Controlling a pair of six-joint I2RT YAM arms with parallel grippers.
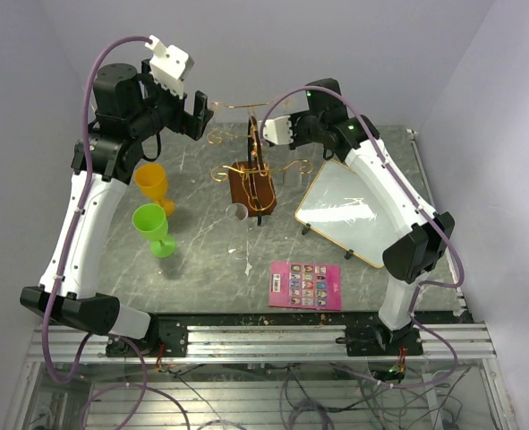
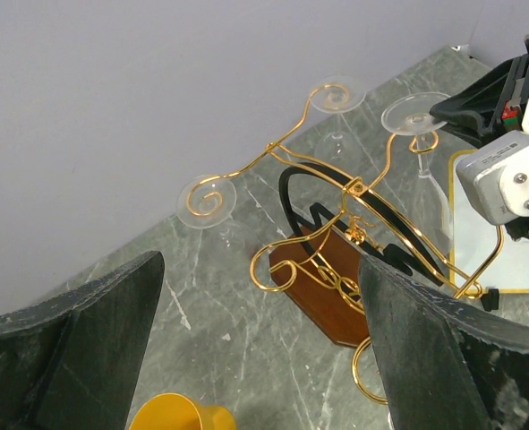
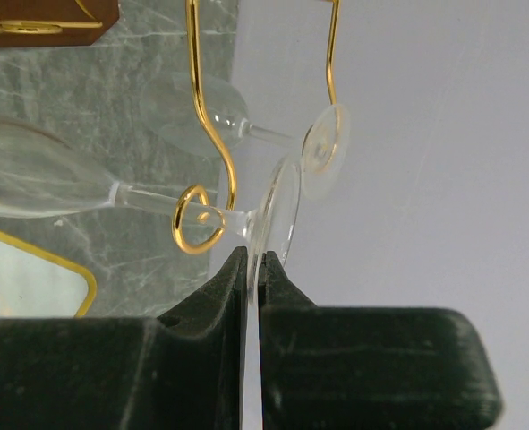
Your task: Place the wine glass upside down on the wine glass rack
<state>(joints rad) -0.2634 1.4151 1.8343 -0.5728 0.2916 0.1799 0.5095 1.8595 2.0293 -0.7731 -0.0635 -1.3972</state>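
The wine glass rack [image 1: 251, 186] is gold wire on a brown block base [image 2: 336, 296] at mid-table. A clear wine glass [image 3: 280, 210] hangs upside down, its stem [image 3: 148, 199] passing through a gold scroll [image 3: 199, 219] of the rack. My right gripper [image 3: 253, 260] is shut on the rim of that glass's foot [image 2: 413, 114]. It reaches in from the rack's right [image 1: 268, 133]. My left gripper [image 2: 264, 358] [image 1: 201, 116] is open and holds nothing, raised to the left of the rack. Two more clear glasses [image 2: 336, 92] [image 2: 207, 198] hang from other scrolls.
An orange goblet [image 1: 151, 182] and a green goblet [image 1: 154, 228] stand left of the rack. A gold-framed white board [image 1: 345, 210] lies to the right, under my right arm. A pink card [image 1: 306, 285] lies near the front edge. Walls close in at the back and sides.
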